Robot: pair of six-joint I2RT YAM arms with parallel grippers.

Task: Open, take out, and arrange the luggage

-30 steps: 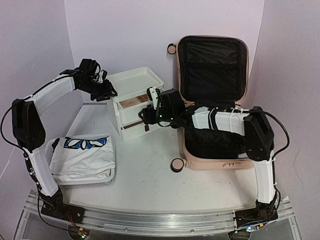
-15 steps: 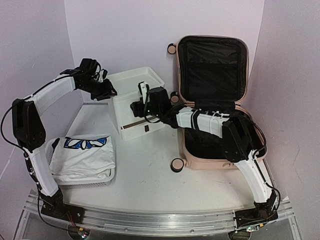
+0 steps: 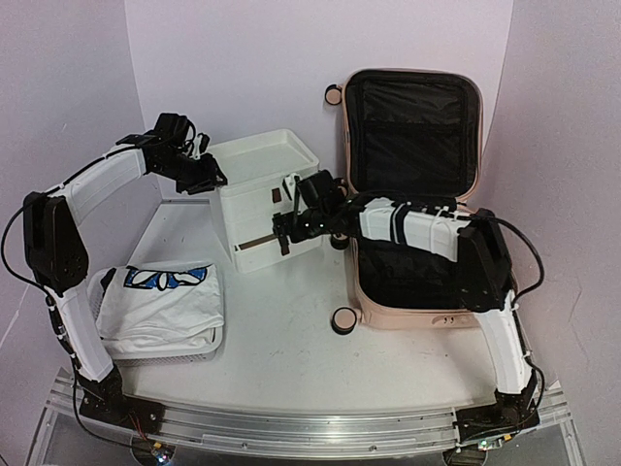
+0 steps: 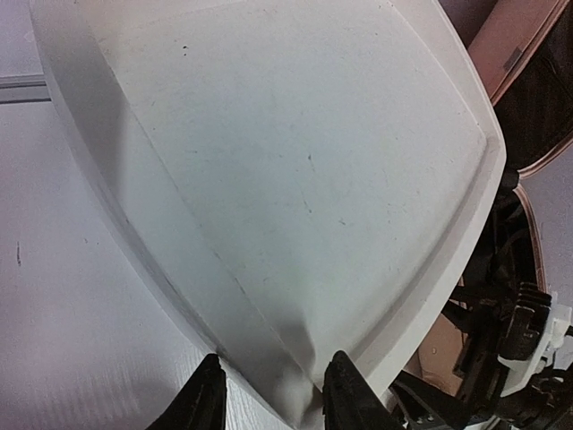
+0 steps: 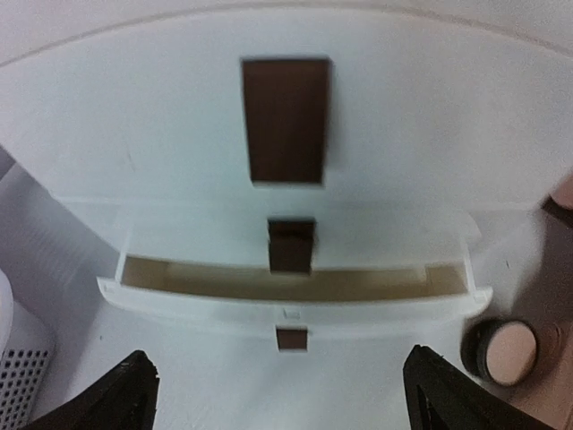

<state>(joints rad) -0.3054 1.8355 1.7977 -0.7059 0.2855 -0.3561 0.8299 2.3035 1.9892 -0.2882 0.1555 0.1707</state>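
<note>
White tabletop (image 3: 291,340), lilac walls (image 3: 243,58): left gripper (image 4: 271,394) pinches the drawer unit (image 3: 257,160) corner; right gripper (image 5: 277,363) gapes wide before its drawers, beside open pink luggage (image 3: 417,316).

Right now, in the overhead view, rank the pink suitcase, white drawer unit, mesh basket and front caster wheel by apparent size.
1. pink suitcase, clearly largest.
2. white drawer unit and mesh basket: about alike, too close to rank.
3. caster wheel, smallest.
</note>
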